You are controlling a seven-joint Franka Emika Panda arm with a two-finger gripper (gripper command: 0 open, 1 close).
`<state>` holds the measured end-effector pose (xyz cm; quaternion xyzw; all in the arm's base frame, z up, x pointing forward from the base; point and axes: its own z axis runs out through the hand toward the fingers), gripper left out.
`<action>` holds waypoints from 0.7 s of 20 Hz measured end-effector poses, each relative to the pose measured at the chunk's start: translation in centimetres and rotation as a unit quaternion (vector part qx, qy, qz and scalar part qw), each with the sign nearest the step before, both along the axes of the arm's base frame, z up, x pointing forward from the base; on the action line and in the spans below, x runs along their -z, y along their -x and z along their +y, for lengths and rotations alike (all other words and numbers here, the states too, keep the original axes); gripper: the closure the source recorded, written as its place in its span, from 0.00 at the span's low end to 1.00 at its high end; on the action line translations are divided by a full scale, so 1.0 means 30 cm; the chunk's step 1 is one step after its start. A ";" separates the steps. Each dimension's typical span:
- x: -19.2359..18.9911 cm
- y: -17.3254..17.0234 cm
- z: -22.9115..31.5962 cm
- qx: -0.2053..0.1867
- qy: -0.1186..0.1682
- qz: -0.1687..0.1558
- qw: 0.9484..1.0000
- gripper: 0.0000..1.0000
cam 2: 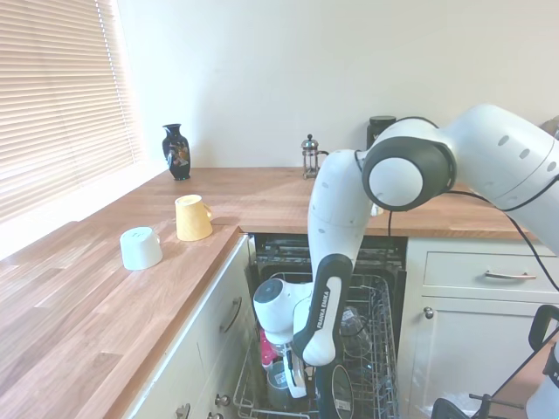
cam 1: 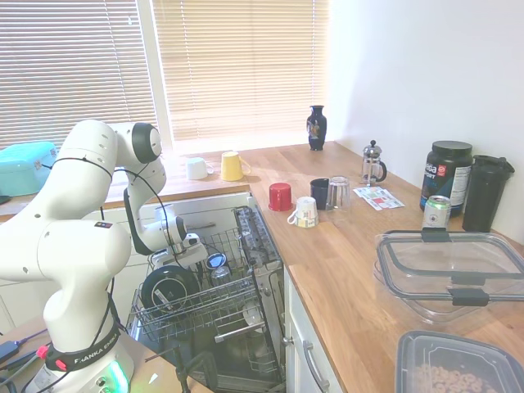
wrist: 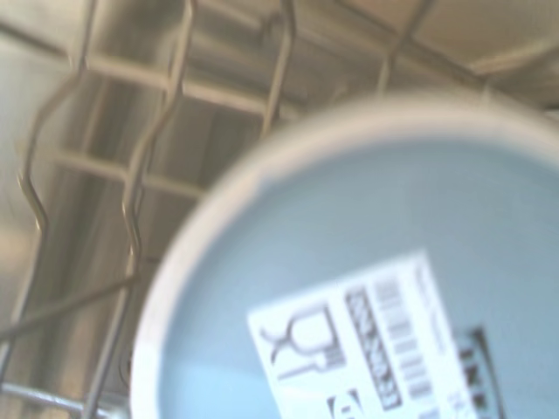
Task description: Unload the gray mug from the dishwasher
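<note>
Low at the left of the dark under-counter dishwasher's [cam 1: 264,246] gray wire rack [cam 1: 155,315], the white arm's gripper [cam 1: 193,246] hung beside a black round dish [cam 1: 168,288] - open or closed, I couldn't tell. Just right, a blue-rimmed upturned cup [cam 1: 215,260] crowded what looked like the small dark gray mug [cam 1: 222,276] - 2 close neighbours, so a slightly misplaced descent risked taking the wrong 1.

desk [cam 1: 344,270] carries red cup [cam 1: 280,196], black mug [cam 1: 319,193], yellow cup [cam 1: 232,166], vase [cam 1: 317,128], french press [cam 1: 372,163], can [cam 1: 435,212].
</note>
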<state>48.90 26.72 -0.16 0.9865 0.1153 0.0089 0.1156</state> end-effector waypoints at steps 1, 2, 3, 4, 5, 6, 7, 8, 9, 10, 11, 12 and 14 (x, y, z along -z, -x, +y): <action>0.000 -0.001 0.002 0.000 0.000 0.001 1.000 1.00; 0.002 0.001 0.004 -0.001 0.000 0.001 1.000 1.00; 0.007 0.000 0.004 0.000 0.000 0.001 1.000 1.00; 0.013 -0.002 0.002 -0.001 -0.001 0.001 1.000 1.00; 0.019 -0.001 0.000 0.000 -0.002 0.001 1.000 1.00; 0.024 -0.004 -0.004 0.000 -0.003 0.000 1.000 1.00; 0.027 -0.009 -0.008 0.001 -0.004 -0.001 1.000 1.00; 0.028 -0.013 -0.012 0.001 -0.006 -0.002 1.000 1.00; 0.030 -0.016 -0.014 0.003 -0.007 -0.002 1.000 1.00; 0.030 -0.018 -0.015 0.004 -0.007 -0.003 1.000 1.00; 0.028 -0.020 -0.016 0.005 -0.007 -0.005 1.000 1.00; 0.028 -0.022 -0.018 0.005 -0.006 -0.006 1.000 1.00; 0.026 -0.025 -0.020 0.003 -0.004 -0.009 1.000 1.00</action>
